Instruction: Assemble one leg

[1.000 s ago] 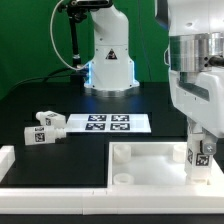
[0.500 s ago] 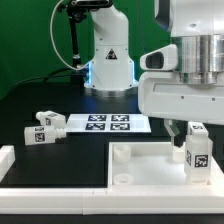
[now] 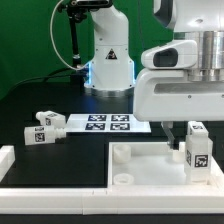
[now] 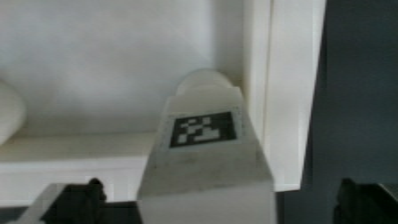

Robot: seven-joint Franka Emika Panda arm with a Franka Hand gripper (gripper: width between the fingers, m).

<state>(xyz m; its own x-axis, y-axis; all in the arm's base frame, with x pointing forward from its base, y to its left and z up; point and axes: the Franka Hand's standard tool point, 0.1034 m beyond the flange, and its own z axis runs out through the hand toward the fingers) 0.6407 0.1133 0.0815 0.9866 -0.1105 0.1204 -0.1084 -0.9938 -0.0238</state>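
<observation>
A leg (image 3: 197,150), a small white block with a square tag, stands upright in the corner socket of the white tabletop (image 3: 150,165) at the exterior view's right. My gripper (image 3: 193,128) hangs right above it. In the wrist view the leg (image 4: 205,150) stands between my two dark fingertips (image 4: 79,200), with a gap on each side. The gripper (image 4: 217,205) is open and straddles the leg's top. Two more legs (image 3: 46,121) (image 3: 38,136) lie on the black table at the exterior view's left.
The marker board (image 3: 108,123) lies behind the tabletop. The robot base (image 3: 108,62) stands at the back. A white raised rim (image 3: 12,160) borders the table at the front and at the exterior view's left.
My hand has turned about its vertical axis above the leg since one second ago and now shows its broad side. The leg stands in the same place.
</observation>
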